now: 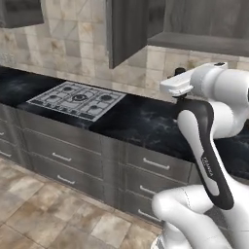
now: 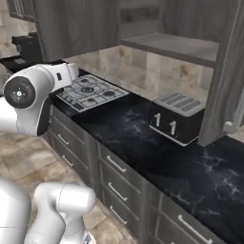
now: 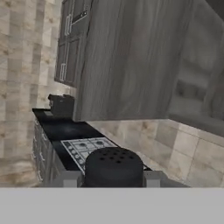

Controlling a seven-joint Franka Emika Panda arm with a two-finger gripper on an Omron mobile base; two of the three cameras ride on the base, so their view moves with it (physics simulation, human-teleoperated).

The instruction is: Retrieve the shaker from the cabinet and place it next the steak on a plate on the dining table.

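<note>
Left base view: the white arm rises at the lower right, its wrist raised level with the underside of the grey wood-grain wall cabinet (image 1: pixel 194 29). A small dark shape, probably the cap of the shaker, sits just above the white hand; the fingers themselves are hidden behind the wrist. Below lie the black marble table (image 1: pixel 141 121) and the silver 5-burner hob (image 1: pixel 78 99) set into it.

Right base view: the open cabinet bay shows its flat grey shelf board (image 2: pixel 176 47) bare where visible. A black 4-slot toaster (image 2: pixel 177 118) stands on the table beneath it, well apart from the arm at the left.

Hand view: the small black cylindrical shaker (image 3: pixel 113 168) with a perforated cap sits between the 2 fingers (image 3: pixel 66 179), which pinch it from either side. The gripper (image 3: pixel 111 180) holds it clear of the shelf, out in front of the cabinet short of the hob.

Judgement: retrieval appears complete; carriage to the dining table remains. Neither plate, steak nor dining table is in sight, so a base move is needed. Risks: the round, smooth body could slip or rotate in a narrow pinch during a wide swing, and the raised wrist could strike the cabinet door edge if the base turns before the arm tucks in.
</note>
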